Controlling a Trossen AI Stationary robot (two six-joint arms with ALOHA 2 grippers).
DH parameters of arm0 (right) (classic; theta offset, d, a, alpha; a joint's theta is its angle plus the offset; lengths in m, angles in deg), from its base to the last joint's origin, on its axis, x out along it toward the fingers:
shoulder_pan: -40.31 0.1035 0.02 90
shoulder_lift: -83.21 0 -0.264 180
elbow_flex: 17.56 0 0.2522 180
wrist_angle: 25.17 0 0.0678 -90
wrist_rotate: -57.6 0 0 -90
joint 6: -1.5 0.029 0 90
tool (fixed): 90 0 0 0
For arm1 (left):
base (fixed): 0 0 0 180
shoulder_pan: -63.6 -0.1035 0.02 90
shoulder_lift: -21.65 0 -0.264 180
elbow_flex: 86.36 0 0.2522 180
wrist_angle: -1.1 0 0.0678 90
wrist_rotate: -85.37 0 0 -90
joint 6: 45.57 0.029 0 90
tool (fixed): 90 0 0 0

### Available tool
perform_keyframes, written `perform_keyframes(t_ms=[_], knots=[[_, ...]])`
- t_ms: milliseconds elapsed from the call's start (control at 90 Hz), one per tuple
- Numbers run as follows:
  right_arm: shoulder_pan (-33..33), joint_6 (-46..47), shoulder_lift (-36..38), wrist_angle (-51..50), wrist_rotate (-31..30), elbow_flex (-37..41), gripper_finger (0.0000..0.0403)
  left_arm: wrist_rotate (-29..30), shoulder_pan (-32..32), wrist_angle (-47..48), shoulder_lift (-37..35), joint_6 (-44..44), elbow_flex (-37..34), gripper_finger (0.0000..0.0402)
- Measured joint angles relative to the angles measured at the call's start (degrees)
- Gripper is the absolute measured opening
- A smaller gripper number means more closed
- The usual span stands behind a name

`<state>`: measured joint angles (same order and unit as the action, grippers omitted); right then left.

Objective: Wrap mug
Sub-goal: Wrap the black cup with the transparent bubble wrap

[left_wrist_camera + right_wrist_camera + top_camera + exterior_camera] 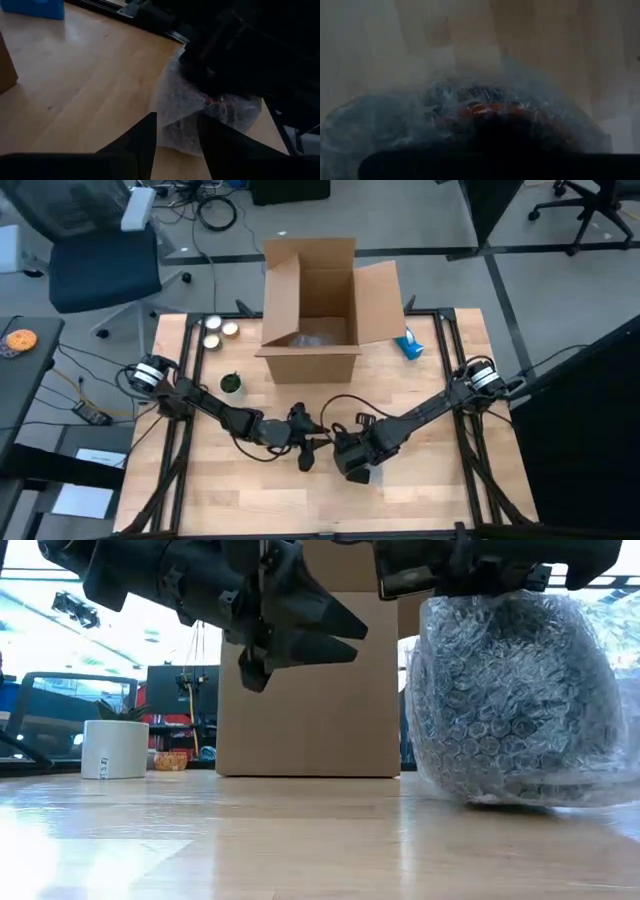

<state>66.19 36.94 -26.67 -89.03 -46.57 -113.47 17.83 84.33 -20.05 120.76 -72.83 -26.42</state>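
Observation:
The mug is wrapped in a bundle of clear bubble wrap (510, 700) and stands with its underside on the table near the front centre (357, 470). Something red shows through the wrap (485, 107). My right gripper (470, 570) comes down on the top of the bundle; the wrap and the gripper's own body hide its tips. My left gripper (176, 127) hovers above the table just left of the bundle (210, 115). It is open, points at the bundle, and has nothing between its fingers.
An open cardboard box (310, 310) stands at the far centre, with bubble wrap inside. A blue object (410, 345) lies to its right. To its left are small round containers (215, 328) and a little potted plant (231, 383). Bare wood lies along the near edge.

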Motion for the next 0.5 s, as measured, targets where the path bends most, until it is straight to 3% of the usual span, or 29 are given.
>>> perform_keyframes(t_ms=[500], knots=[[3.5, 0.0, 5.2, -3.7, -1.5, -2.3, 0.0, 0.0, 0.0, 0.0, 0.0, 0.0, 0.0, 0.0126]])
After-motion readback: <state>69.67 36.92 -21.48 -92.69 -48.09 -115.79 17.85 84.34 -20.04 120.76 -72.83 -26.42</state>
